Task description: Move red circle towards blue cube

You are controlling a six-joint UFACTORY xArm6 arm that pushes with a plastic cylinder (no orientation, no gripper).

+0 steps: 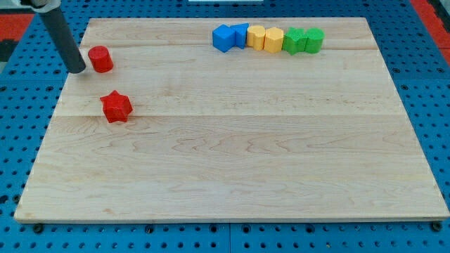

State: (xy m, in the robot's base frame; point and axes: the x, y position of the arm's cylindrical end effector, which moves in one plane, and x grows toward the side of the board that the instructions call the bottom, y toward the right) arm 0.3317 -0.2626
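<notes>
The red circle [100, 59] is a short red cylinder near the board's upper left. My tip [77, 69] is just to its left, close to or touching its side. The rod leans up to the view's top left. A row of blocks lies at the view's top. The blue cube [240, 34] is at the left end of that row, next to another blue block [223, 38]. The row is far to the right of the red circle.
A red star [116, 107] lies below and a little right of the red circle. In the top row, two yellow blocks [265, 37] and two green blocks [303, 40] follow the blue ones. The wooden board [232, 161] rests on a blue pegboard.
</notes>
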